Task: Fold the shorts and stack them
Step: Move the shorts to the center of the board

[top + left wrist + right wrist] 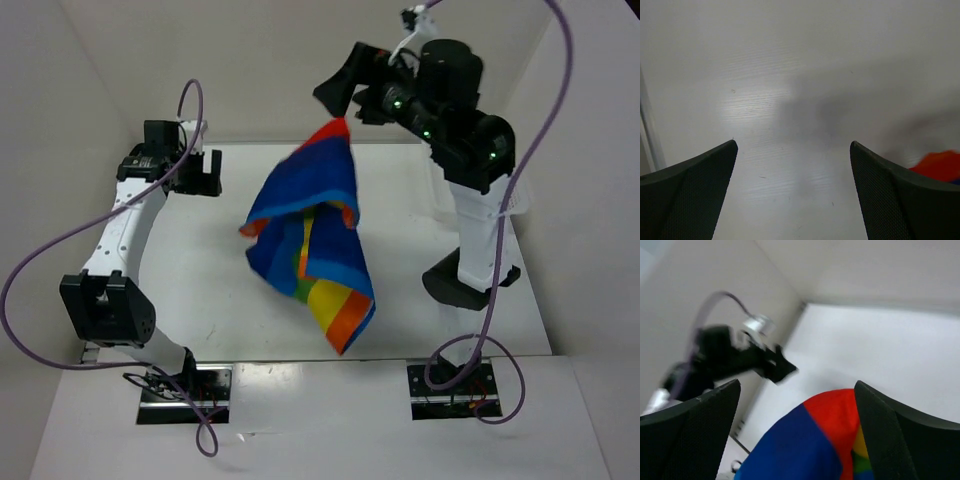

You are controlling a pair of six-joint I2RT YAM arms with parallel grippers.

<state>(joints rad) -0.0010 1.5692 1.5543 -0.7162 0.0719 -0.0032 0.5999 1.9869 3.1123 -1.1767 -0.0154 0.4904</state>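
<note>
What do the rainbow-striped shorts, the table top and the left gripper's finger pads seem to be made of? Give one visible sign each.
Shorts: soft cloth, matte; they hang in loose folds.
Table top: smooth, hard white board, possibly laminate; it shows a faint sheen.
Finger pads: dark rubber or plastic, hard to tell which; the surface has a fine dotted texture.

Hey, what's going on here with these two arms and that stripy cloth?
The right arm is raised, with the rainbow shorts dangling unfolded from its tool over the table. That tool's fingers look spread in the wrist view, so the cloth may be hooked rather than pinched. The left tool is open and empty, over the table's left side.
</note>
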